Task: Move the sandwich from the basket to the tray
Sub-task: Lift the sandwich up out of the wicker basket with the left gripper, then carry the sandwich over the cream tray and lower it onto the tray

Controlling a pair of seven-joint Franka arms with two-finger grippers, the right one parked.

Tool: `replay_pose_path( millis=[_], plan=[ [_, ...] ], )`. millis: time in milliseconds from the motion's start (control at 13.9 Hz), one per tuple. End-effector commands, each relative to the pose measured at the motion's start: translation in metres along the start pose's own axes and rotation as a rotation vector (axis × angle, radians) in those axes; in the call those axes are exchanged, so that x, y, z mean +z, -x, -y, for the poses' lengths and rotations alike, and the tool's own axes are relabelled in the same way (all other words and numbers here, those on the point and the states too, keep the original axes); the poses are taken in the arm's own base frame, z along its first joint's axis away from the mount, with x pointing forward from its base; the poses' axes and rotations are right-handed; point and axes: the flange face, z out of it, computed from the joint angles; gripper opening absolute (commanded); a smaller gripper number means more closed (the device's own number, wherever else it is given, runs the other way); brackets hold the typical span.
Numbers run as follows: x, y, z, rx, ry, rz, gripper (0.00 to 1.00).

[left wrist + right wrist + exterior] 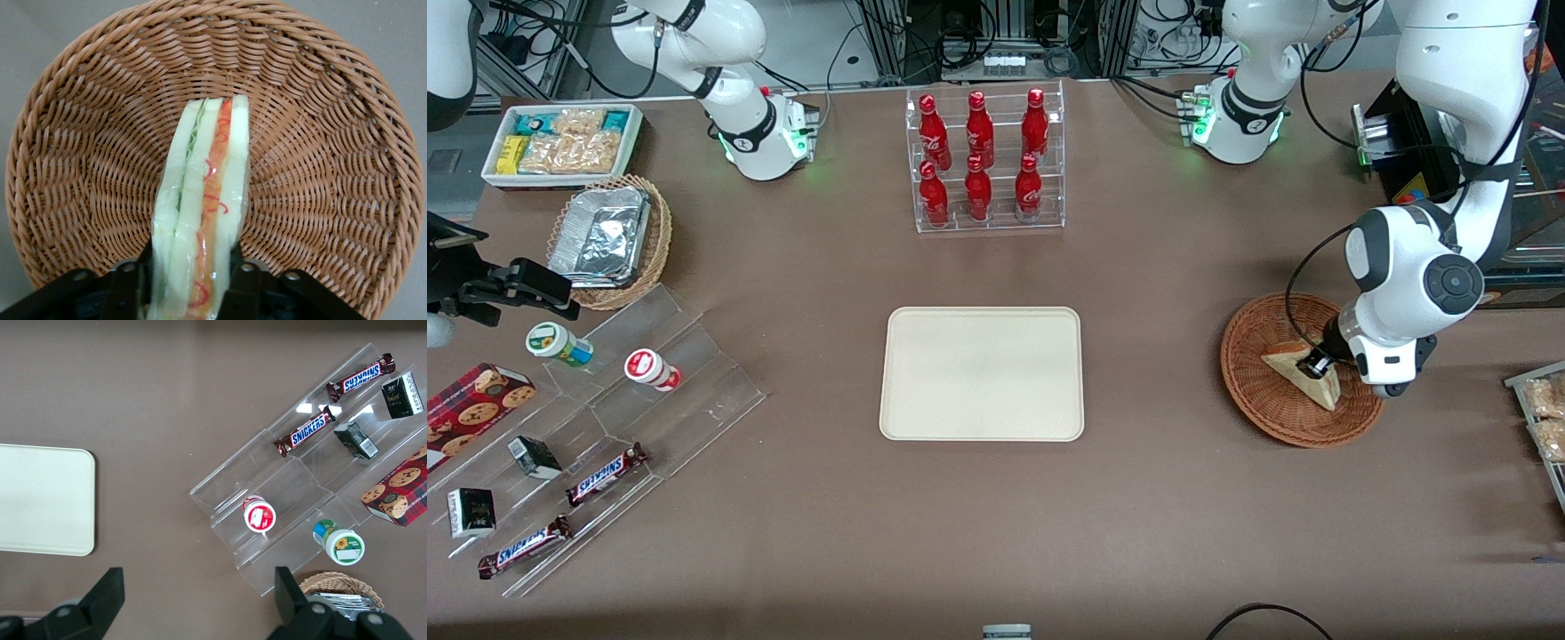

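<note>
The sandwich (1291, 363) is a pale bread wedge in the reddish-brown wicker basket (1254, 400), toward the working arm's end of the table. My left gripper (1316, 366) reaches down into the basket and its fingers press both flat sides of the sandwich. In the left wrist view the sandwich (207, 193) stands on edge between the black fingers (137, 280), with its red and green filling showing, over the basket's weave (320, 167). The gripper (190, 261) is shut on it. The cream tray (981, 373) lies bare at the table's middle and also shows in the right wrist view (40, 500).
A clear rack of red bottles (985, 160) stands farther from the front camera than the tray. Toward the parked arm's end are a tan basket with a foil container (609, 240), a white snack bin (560, 142) and an acrylic stand of snacks (605, 418).
</note>
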Motion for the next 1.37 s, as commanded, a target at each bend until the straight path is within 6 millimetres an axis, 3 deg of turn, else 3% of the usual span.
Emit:
replay_pose_path(
  millis=[0, 359, 791, 1078, 1294],
  plan=[
    [-0.019, 0.001, -0.006, -0.026, -0.003, 0.008, 0.12],
    [-0.095, 0.006, -0.009, 0.008, -0.067, 0.061, 0.12],
    [-0.196, 0.042, -0.055, 0.106, -0.128, 0.098, 0.12],
    [-0.234, 0.094, -0.098, 0.213, -0.110, 0.074, 0.14],
    [-0.237, 0.147, -0.129, 0.303, -0.099, 0.071, 0.14]
  ],
)
